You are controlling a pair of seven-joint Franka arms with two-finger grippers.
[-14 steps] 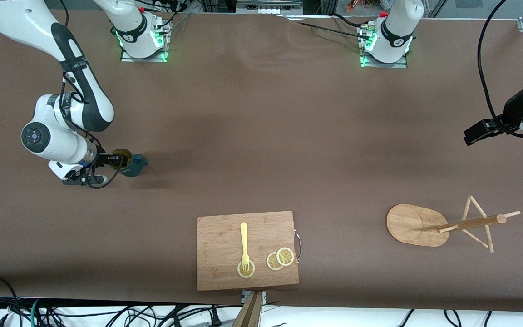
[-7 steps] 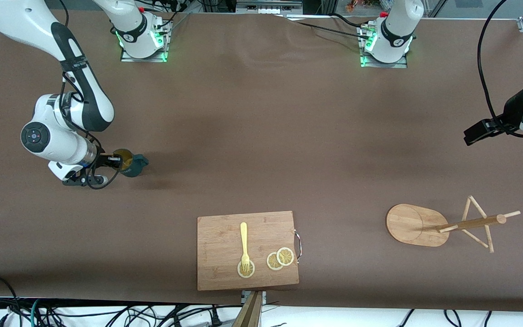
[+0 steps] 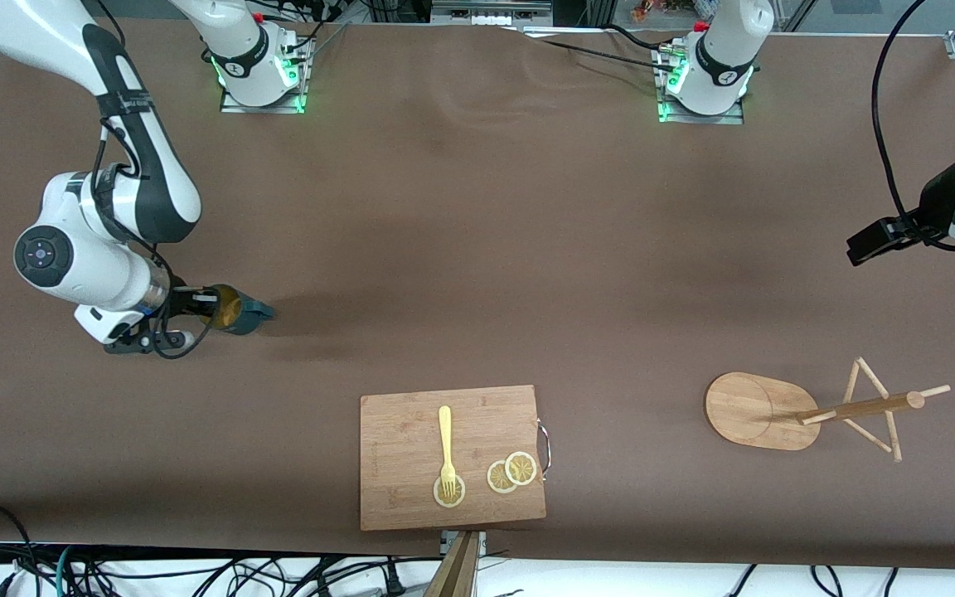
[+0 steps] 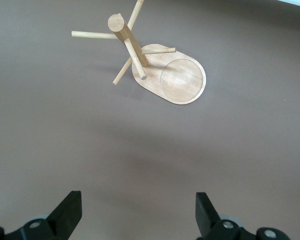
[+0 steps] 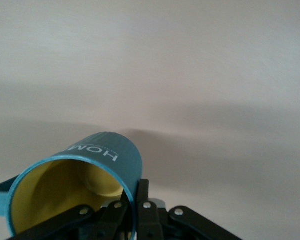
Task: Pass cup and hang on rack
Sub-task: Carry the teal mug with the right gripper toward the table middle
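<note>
On my right wrist feed I see the cup [image 5: 102, 162] upright, its open mouth turned toward the camera so the yellow interior shows. White lettering runs along its teal wall, and the loop handle sticks out at the edge of the picture. The right gripper [image 5: 132, 202] is clamped on the rim, one finger [image 5: 142, 192] pressed against the outside wall. Past the cup there is only plain brown table [image 5: 215, 75], carrying a soft shadow.

Even overhead light, soft shadows
</note>
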